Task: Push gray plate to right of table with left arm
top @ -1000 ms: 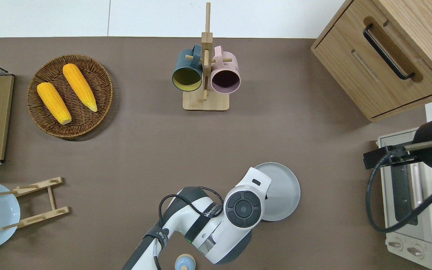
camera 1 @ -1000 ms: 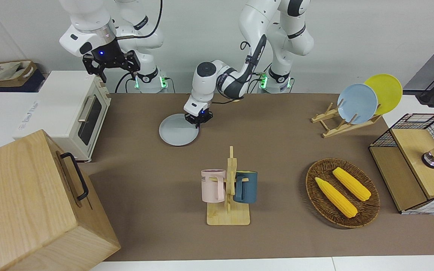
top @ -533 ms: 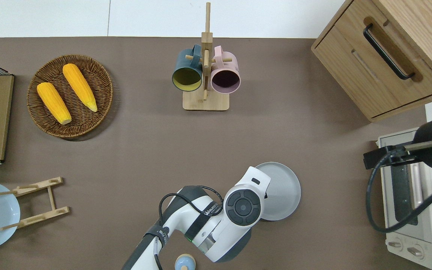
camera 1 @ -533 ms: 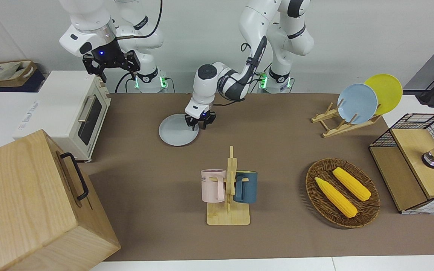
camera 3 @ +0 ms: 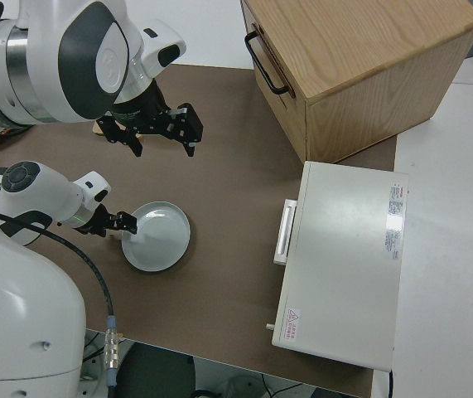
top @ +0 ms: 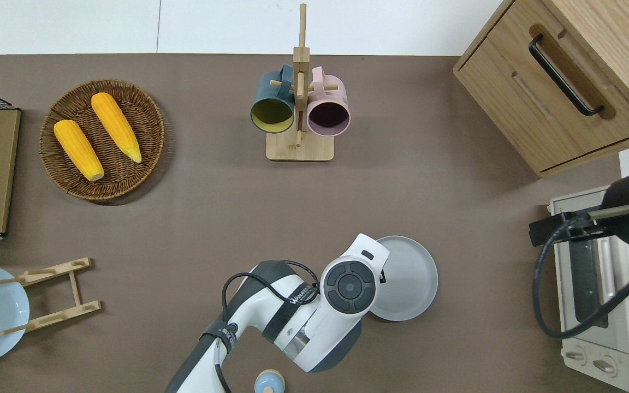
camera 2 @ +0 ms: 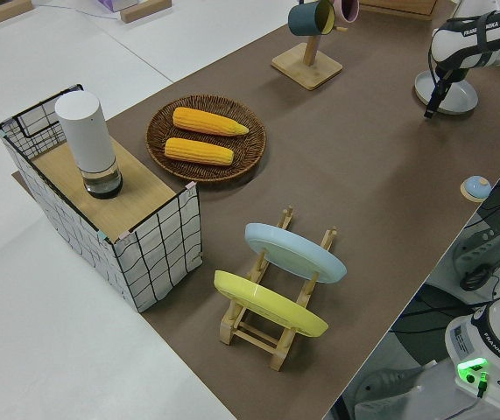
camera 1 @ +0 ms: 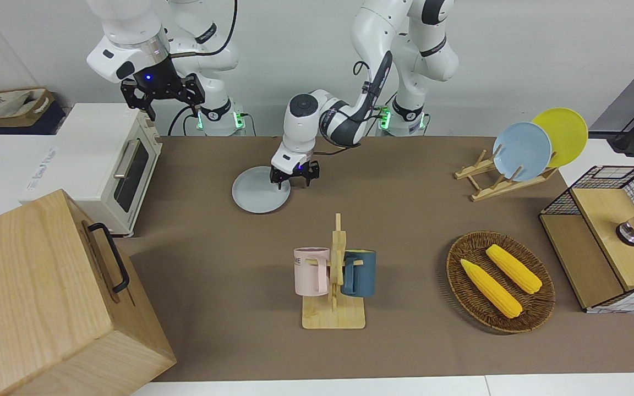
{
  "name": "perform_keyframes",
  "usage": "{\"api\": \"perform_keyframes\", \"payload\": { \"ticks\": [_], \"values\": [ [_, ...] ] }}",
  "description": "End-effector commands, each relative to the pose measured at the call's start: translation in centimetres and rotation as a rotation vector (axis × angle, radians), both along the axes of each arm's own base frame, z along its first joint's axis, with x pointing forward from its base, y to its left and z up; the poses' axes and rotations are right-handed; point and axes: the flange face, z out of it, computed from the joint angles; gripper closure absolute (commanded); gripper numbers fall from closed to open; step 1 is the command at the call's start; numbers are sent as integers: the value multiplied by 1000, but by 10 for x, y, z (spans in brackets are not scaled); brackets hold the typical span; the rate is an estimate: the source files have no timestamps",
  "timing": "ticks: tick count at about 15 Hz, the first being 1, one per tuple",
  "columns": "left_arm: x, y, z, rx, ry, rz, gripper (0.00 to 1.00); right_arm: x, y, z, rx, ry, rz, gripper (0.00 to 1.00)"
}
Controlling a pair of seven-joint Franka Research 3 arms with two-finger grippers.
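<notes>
The gray plate (camera 1: 260, 193) lies flat on the brown table (camera 1: 405, 220), near the robots and toward the right arm's end; it also shows in the overhead view (top: 410, 278) and the right side view (camera 3: 160, 239). My left gripper (camera 1: 295, 181) is open and empty, low at the plate's edge toward the left arm's end, with one finger by the rim. In the overhead view the wrist (top: 350, 286) hides the fingers. My right gripper (camera 1: 163, 96) is open and parked.
A mug rack (camera 1: 334, 286) with a pink and a blue mug stands mid-table. A white toaster oven (camera 1: 113, 165) and a wooden cabinet (camera 1: 47, 297) stand at the right arm's end. A corn basket (camera 1: 500, 281), a plate rack (camera 1: 504, 176) and a wire shelf (camera 1: 608, 242) are toward the left arm's end.
My left gripper has opened from shut and shifted slightly off the plate's edge toward the left arm's end. The plate has hardly moved. The right arm has not moved.
</notes>
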Motion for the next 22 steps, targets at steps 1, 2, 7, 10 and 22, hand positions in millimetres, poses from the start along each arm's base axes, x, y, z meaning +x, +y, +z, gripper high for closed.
{"api": "perform_keyframes", "payload": {
  "ticks": [1, 2, 7, 10, 22],
  "values": [
    [14, 23, 17, 24, 6, -33, 7, -3, -1, 4, 2, 4, -14, 17],
    [19, 33, 24, 26, 9, -35, 7, -3, -1, 4, 2, 4, -14, 17],
    [48, 89, 56, 43, 52, -88, 5, -3, -1, 4, 1, 4, -15, 17],
    [60, 125, 77, 52, 82, -124, 5, -3, -1, 4, 1, 4, -15, 17],
    [112, 304, 175, 12, 85, -231, 2, -3, -2, 4, 2, 4, -15, 17]
  ]
}}
